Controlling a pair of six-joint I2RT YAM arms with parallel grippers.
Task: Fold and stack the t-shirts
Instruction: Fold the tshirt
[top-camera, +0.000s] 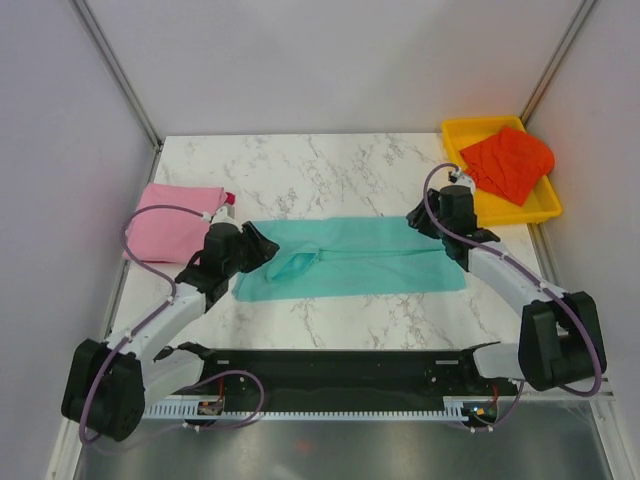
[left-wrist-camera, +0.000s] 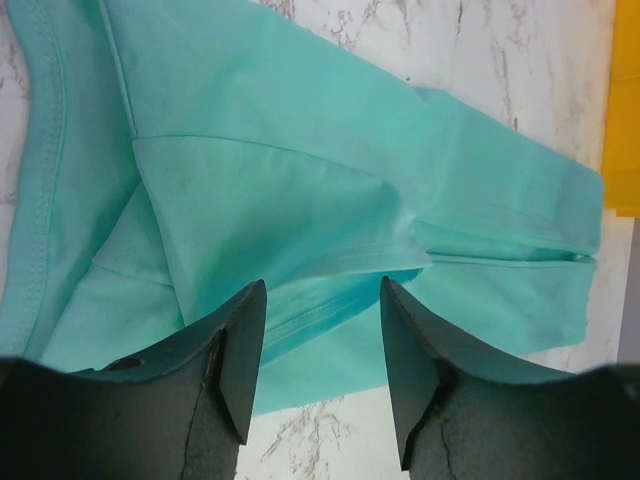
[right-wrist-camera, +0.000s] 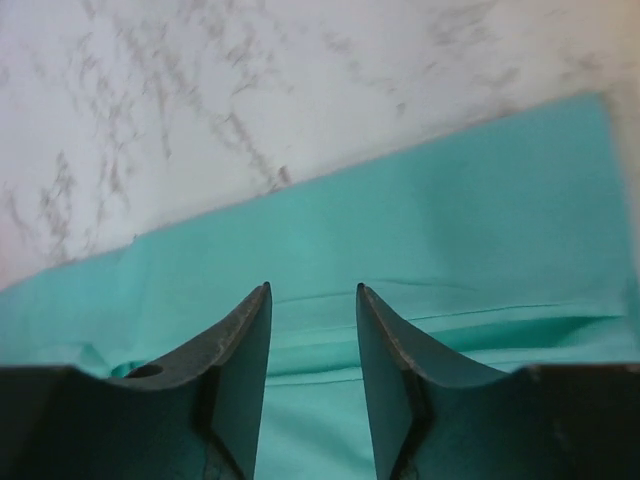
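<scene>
Though partly hidden, yellow tray, orange-red t-shirt inside, seemingly crumpled

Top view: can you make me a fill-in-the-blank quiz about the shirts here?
The spread shirt between the left claw and right claw is ____.
The orange-red shirt lies in a ____ tray.
The folded shirt by the left claw is ____.
Both claws stand ____, holding nothing.
Missing: teal; yellow; pink; open.

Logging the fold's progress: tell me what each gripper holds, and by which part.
Nothing is held. The left gripper and right gripper both stand open over the teal t-shirt, with no cloth between the jaws.
</scene>
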